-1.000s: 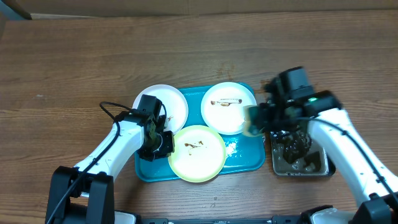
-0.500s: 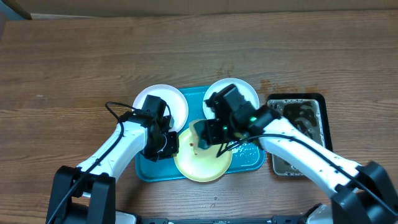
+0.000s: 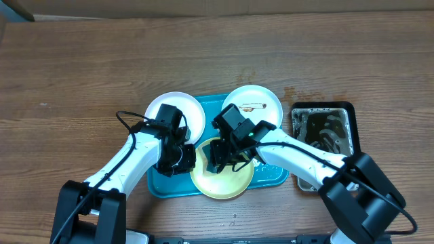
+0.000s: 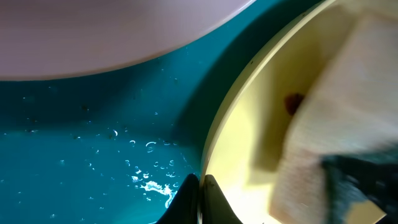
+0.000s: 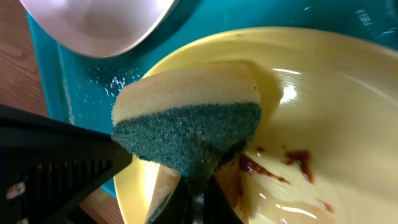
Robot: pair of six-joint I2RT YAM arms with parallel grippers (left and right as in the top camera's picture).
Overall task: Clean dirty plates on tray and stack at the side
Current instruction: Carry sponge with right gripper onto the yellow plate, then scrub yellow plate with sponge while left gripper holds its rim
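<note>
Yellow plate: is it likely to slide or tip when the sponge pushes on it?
Probably slippery: the yellow plate looks glossy and wet, and the tray under it carries water droplets. It seems rigid and light, so it could skate or tilt, though the left gripper pinching its rim should steady it.

We find no readable text, label, brand, number or sign on anything in these views: plates, tray, sponge and arms all bear none

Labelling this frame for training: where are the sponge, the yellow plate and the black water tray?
sponge point(image 5: 189, 132): right wrist view, green scrub face.
yellow plate point(image 3: 227, 186): overhead view, bare lower part.
black water tray point(image 3: 324, 106): overhead view, top rim.
</note>
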